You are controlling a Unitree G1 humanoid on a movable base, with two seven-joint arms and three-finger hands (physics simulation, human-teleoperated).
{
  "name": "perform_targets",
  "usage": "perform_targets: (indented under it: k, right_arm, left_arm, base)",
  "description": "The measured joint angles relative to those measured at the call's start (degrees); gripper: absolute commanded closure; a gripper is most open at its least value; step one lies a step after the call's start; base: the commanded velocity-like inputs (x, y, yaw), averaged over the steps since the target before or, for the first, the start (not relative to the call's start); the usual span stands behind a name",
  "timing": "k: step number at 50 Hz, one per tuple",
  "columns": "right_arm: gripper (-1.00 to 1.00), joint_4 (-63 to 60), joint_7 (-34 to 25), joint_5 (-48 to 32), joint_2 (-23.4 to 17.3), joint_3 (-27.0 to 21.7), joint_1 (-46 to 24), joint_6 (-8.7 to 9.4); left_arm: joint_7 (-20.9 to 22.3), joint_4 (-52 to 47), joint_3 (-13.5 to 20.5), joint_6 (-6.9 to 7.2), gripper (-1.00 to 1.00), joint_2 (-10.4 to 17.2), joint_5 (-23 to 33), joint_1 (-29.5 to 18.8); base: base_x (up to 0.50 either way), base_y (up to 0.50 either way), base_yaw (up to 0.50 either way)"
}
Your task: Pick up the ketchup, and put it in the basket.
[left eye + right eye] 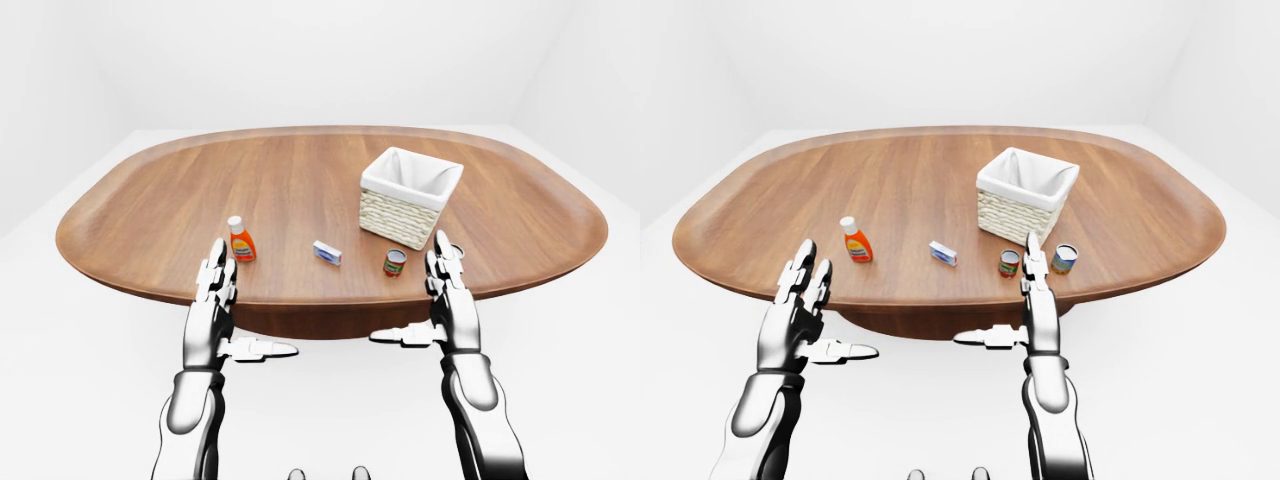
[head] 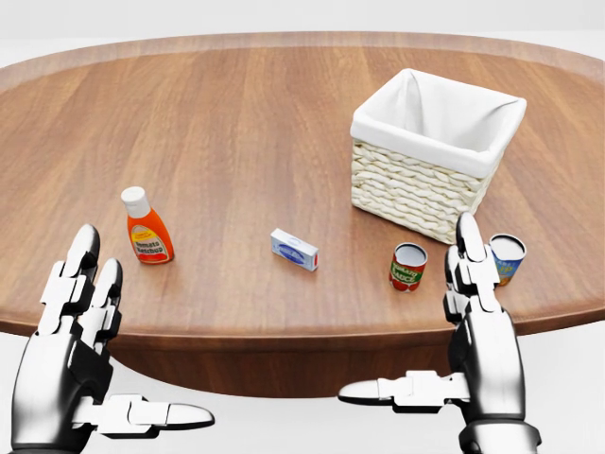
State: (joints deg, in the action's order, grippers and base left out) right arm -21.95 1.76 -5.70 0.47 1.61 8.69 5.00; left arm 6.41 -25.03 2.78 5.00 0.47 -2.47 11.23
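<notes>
Ketchup bottle (image 2: 146, 228) upright near the counter (image 2: 236, 123) near-left edge, wicker basket (image 2: 435, 156) well apart rightward; left robot hand (image 2: 80, 312) and right robot hand (image 2: 477, 293) both splayed, empty; risk: fingers tip the narrow bottle during approach.

Left hand (image 2: 80, 355) raised at the head view's lower left, fingers (image 2: 80, 255) straight and spread upward, thumb jutting right. Right hand (image 2: 477, 322) at the lower right in mirrored pose, fingers extended, thumb pointing left. Both forearms rising from below, holding nothing.
</notes>
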Motion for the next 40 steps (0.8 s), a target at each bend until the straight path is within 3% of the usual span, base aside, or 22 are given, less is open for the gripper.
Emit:
perform_targets:
  k: [16, 40]
  right_arm:
    - [-1.00, -0.09, 0.93, -0.20, -0.18, -0.07, -0.38, 0.00]
    - [-1.00, -1.20, 0.53, 0.50, -0.29, -0.02, -0.01, 0.00]
  left_arm:
    - [0.06, -0.75, 0.21, 0.00, -1.00, -0.22, -0.65, -0.22]
    - [0.00, -1.50, 0.82, 0.00, -1.00, -0.34, -1.53, -0.29]
  base:
    - [0.02, 0.00, 0.00]
    - [0.46, 0.04, 0.00]
